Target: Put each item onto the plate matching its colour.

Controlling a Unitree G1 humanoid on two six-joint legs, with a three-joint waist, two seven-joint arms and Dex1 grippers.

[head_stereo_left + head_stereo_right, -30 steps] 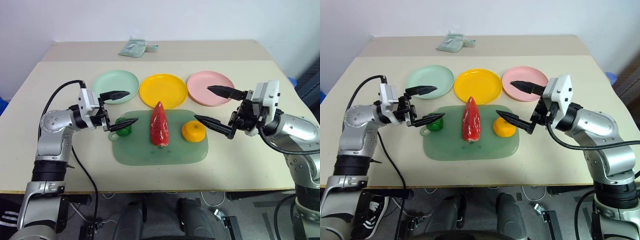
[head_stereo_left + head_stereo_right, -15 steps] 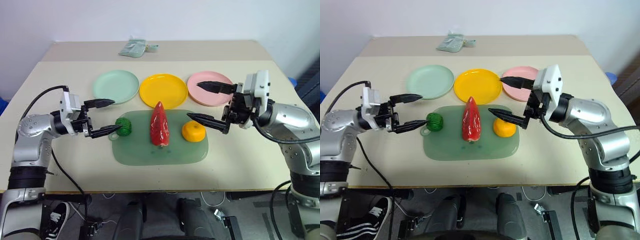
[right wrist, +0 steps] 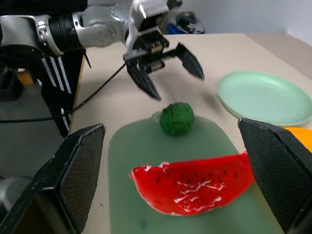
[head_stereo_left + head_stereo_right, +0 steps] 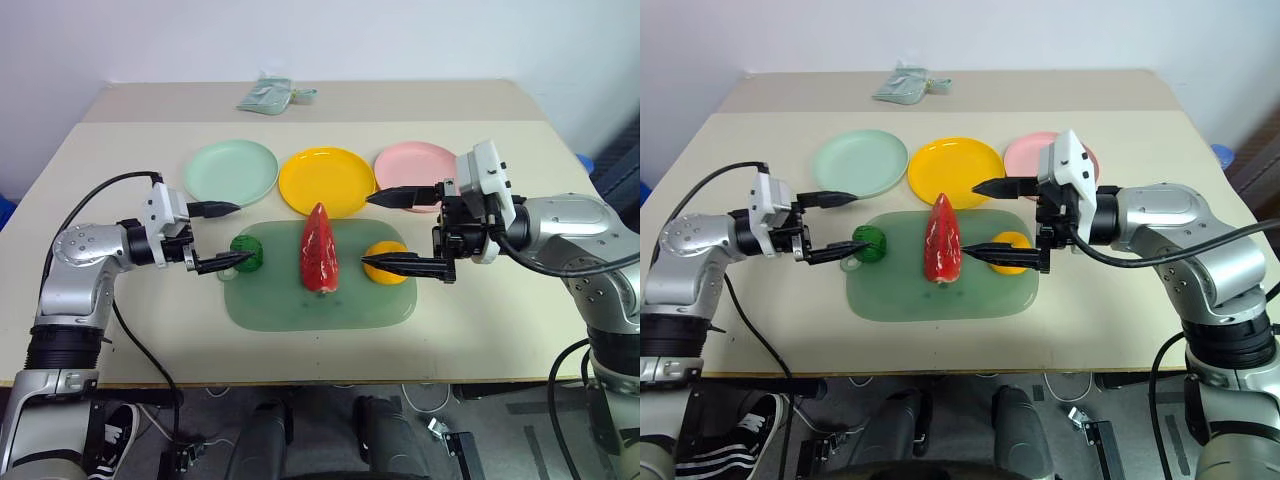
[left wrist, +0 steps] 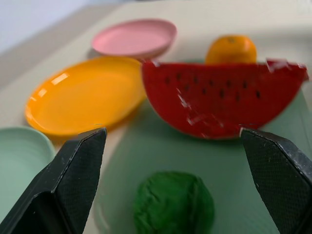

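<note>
On the cutting mat (image 4: 320, 300), released jaws are still clear of targets: left gripper (image 4: 222, 236) facing green lump (image 4: 247, 253), right gripper (image 4: 385, 231) above mandarin (image 4: 386, 262).

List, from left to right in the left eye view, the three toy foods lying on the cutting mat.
green lump → red watermelon wedge → orange mandarin
</note>
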